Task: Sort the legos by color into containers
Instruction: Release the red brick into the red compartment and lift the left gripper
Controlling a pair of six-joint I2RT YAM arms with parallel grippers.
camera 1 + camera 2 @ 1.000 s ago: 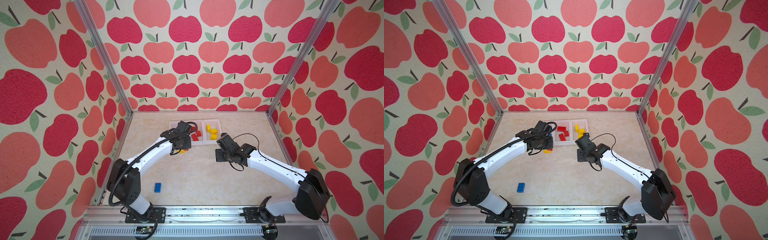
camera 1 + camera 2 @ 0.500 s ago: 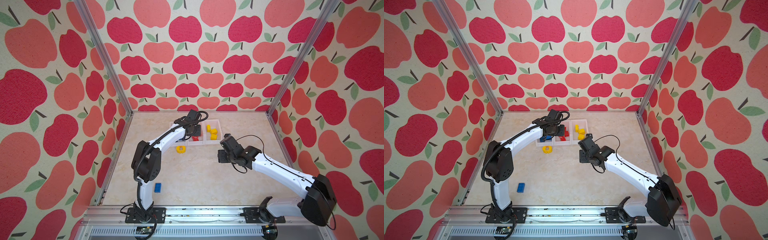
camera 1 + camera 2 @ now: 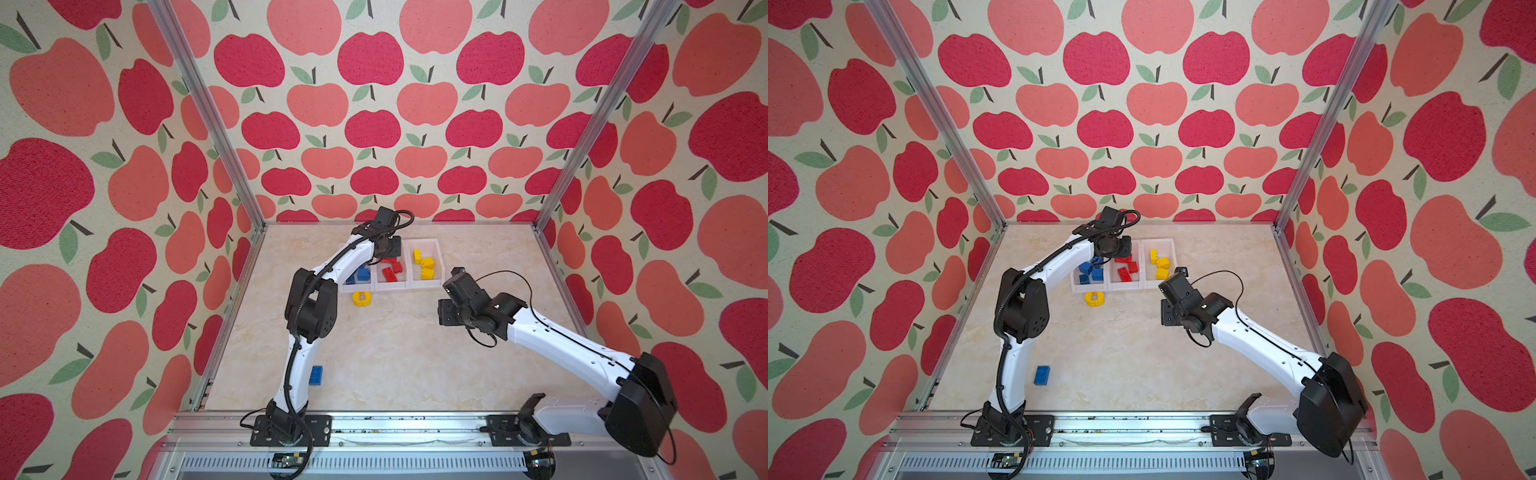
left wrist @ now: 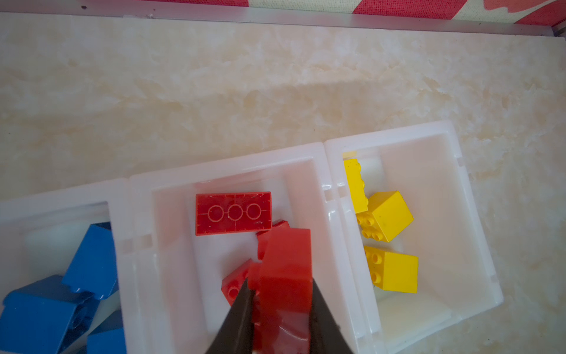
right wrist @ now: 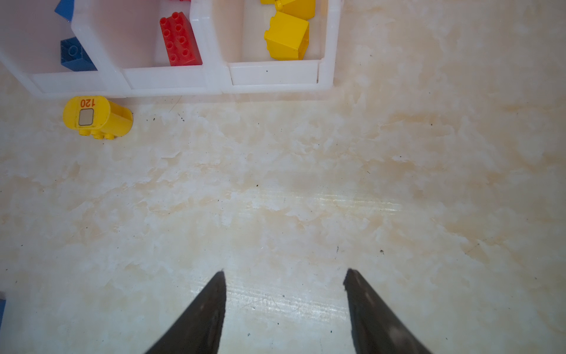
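Three white containers (image 3: 390, 286) (image 3: 1125, 286) stand in a row at the back of the table. The left one holds blue legos (image 4: 88, 260), the middle one red legos (image 4: 233, 213), the right one yellow legos (image 4: 389, 214). Above the middle container, my left gripper (image 4: 280, 285) (image 3: 384, 249) is shut on a red lego (image 4: 286, 263). A rounded yellow lego (image 3: 362, 299) (image 5: 95, 116) lies on the table just in front of the left container. A blue lego (image 3: 316, 376) (image 3: 1042, 375) lies near the front left. My right gripper (image 5: 284, 272) (image 3: 446, 311) hangs open over bare table, in front of the right container.
Apple-patterned walls with aluminium corner posts (image 3: 582, 137) close the table on three sides. A metal rail (image 3: 395, 424) with both arm bases runs along the front edge. The left arm's elbow (image 3: 311, 307) stands over the table left of the yellow lego.
My left gripper has moved back from in front of the containers to over the middle one, which uncovered the yellow lego on the table. The right gripper has drifted slightly right.
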